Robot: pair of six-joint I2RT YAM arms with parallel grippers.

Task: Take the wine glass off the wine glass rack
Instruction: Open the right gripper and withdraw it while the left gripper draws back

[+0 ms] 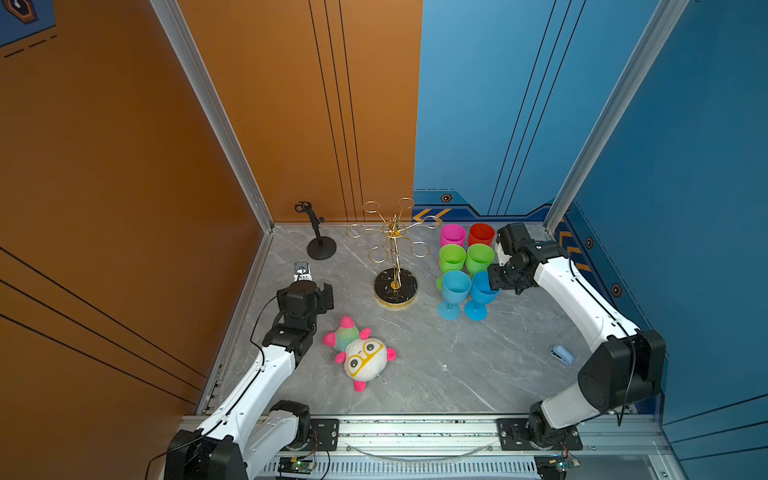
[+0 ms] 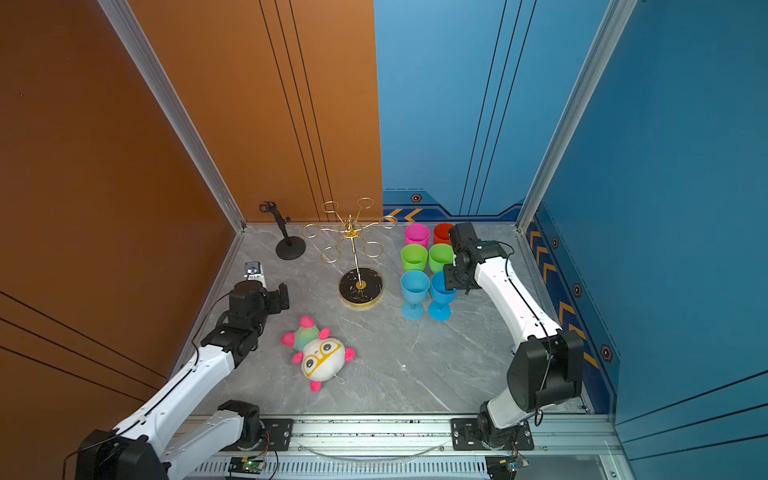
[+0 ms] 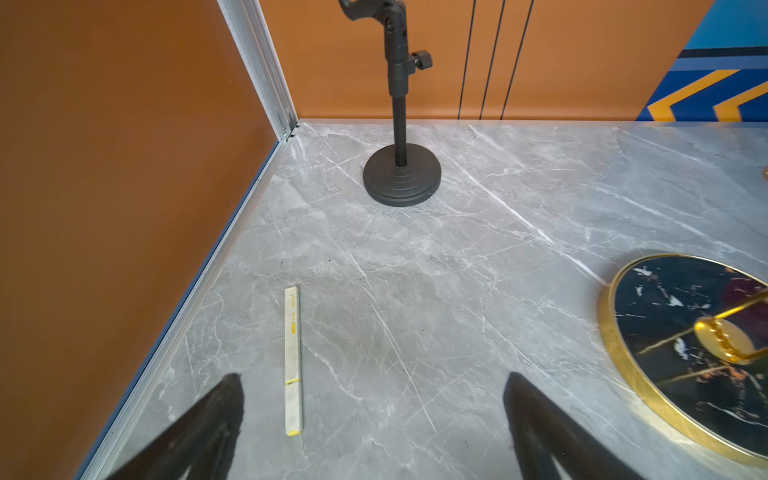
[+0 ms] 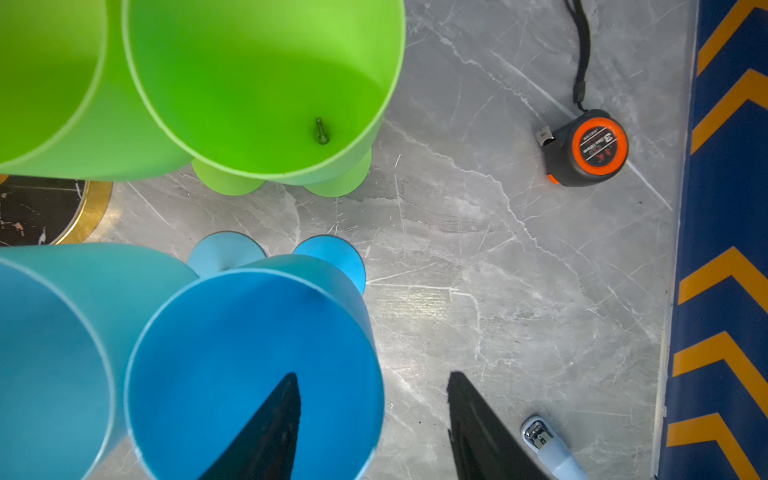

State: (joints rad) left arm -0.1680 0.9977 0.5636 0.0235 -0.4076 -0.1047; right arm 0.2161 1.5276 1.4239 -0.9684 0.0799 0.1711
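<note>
The gold wire wine glass rack (image 1: pixel 394 232) (image 2: pixel 351 231) stands mid-table on its black marbled base (image 3: pixel 685 316) (image 4: pixel 41 208); nothing hangs in its loops. Several plastic wine glasses stand upright to its right: pink (image 1: pixel 453 235), red (image 1: pixel 481 234), two green and two blue. My right gripper (image 4: pixel 374 376) is open above the right-hand blue wine glass (image 1: pixel 482 291) (image 4: pixel 249 353), with one finger inside the bowl, the other outside, and the rim between them. My left gripper (image 3: pixel 374 376) is open and empty over bare table to the left of the rack.
A black clamp stand (image 1: pixel 320 241) (image 3: pixel 401 174) is at the back left and a plush toy (image 1: pixel 361 353) lies in front of the rack. A tape measure (image 4: pixel 590 147) and a pale blue stapler (image 1: pixel 561 354) lie near the right wall. A white strip (image 3: pixel 292 361) lies by the left wall.
</note>
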